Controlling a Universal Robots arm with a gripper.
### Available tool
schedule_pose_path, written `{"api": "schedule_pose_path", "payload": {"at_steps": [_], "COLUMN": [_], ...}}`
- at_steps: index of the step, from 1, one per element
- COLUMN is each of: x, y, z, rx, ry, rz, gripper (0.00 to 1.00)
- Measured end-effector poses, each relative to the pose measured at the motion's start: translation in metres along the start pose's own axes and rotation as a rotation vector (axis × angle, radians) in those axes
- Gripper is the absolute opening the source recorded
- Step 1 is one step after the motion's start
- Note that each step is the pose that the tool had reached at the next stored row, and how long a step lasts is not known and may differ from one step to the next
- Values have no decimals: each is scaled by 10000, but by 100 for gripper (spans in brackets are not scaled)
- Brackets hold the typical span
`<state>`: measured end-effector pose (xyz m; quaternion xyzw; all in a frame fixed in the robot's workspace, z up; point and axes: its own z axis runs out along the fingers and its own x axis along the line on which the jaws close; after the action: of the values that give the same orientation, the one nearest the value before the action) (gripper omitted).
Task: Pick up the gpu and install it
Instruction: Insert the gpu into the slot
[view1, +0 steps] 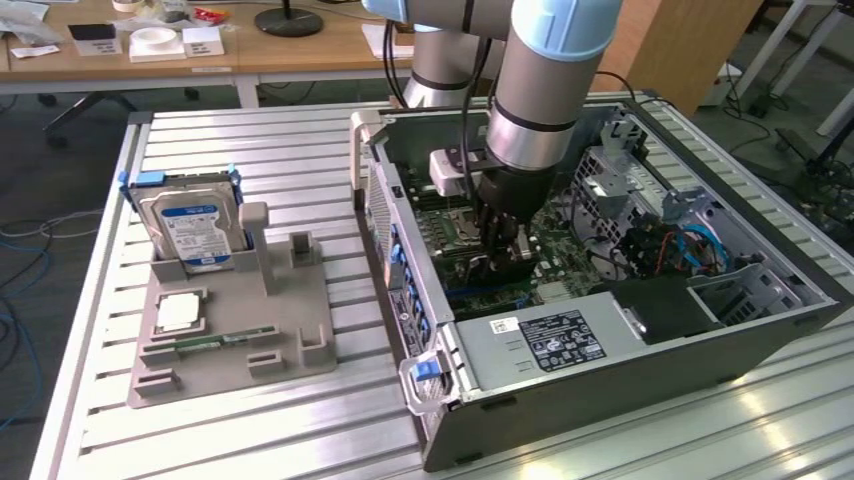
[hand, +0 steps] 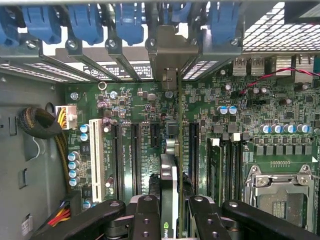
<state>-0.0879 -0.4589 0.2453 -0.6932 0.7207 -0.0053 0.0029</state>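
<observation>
Slatted metal table (view1: 267, 420), office desks (view1: 160, 60) behind

Blue latches (hand: 130, 22) and memory sticks (hand: 225, 165) crowd the gpu's (hand: 168, 200) slot.

- A ribbed metal table (view1: 267, 150) is carrying everything, its slats running across the exterior view.
- A grey moulded holder tray (view1: 234, 325) is sitting flat on the table toward the exterior view's left.
- An open computer case (view1: 601, 350) is lying on its side on the table, just beside the tray, toward the exterior view's right.
- Bare slats are showing between the tray and the case, and along the table's near edge.
</observation>
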Motion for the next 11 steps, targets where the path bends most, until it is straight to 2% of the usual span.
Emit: {"api": "schedule_pose_path", "payload": {"at_steps": [11], "x": [1], "y": [1], "z": [19], "rx": [-2], "ry": [5], "rz": [0], "gripper": [27]}}
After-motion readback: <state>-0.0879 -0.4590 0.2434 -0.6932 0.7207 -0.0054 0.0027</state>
